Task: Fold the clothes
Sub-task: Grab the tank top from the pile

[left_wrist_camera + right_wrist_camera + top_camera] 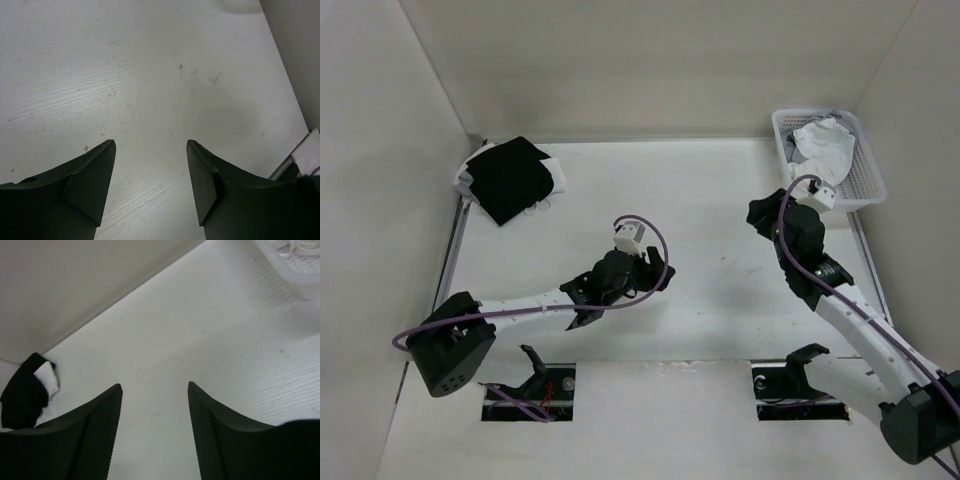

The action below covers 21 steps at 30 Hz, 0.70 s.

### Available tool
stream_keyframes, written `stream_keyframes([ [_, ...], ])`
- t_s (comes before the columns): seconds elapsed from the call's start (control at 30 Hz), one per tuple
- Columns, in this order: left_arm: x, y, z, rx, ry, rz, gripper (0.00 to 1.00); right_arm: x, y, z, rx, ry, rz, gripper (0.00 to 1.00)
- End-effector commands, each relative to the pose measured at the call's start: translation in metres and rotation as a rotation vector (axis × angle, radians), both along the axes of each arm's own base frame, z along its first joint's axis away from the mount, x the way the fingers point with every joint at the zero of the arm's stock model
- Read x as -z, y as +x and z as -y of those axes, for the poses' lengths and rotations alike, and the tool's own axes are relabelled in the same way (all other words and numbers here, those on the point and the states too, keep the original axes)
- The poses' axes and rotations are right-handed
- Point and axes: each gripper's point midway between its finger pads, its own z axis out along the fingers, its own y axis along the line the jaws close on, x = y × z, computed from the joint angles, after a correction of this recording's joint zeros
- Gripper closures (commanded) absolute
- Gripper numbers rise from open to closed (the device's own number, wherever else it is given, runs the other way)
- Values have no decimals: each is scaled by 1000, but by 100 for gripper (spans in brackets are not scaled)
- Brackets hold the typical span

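Here, the white camisole (825, 148) lies bunched inside the white basket (866, 172) at the far right corner of the table (710, 190); the right gripper (155, 386) hovers just on the near side of the basket, its jaws standing apart with nothing between them, bare tabletop below; the left gripper (150, 144) hangs over the middle of the table, jaws likewise apart and empty; a black garment with white edges (508, 178) sits at the far left corner, well apart from both grippers.

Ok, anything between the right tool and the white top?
Only the basket wall. The white top lies heaped inside it at the table's far right corner. The open right tool points past it, leftward.
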Motion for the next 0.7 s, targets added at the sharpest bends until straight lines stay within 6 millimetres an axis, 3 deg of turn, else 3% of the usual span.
stream_keyframes([
  [0.0, 1, -11, 13, 71, -40, 18, 42, -19, 20, 26, 95, -21, 26, 49],
  [0.1, 8, -11, 14, 81, -32, 3, 43, -25, 43, 53, 171, -43, 29, 79],
  [0.17, 7, -10, 13, 78, -30, 15, 43, -26, 61, 74, 218, -52, 18, 90],
  [0.27, 3, -8, 7, 64, -56, 42, 43, -21, 89, 106, 284, -52, -13, 93],
  [0.37, 2, -2, -3, 39, -81, 62, 43, -10, 123, 146, 362, -57, -46, 93],
  [0.47, 8, 6, -12, 9, -81, 63, 43, 14, 161, 188, 434, -53, -110, 85],
  [0.67, 22, 19, -22, -33, -76, 41, 43, 58, 234, 227, 440, -54, -226, 58],
])
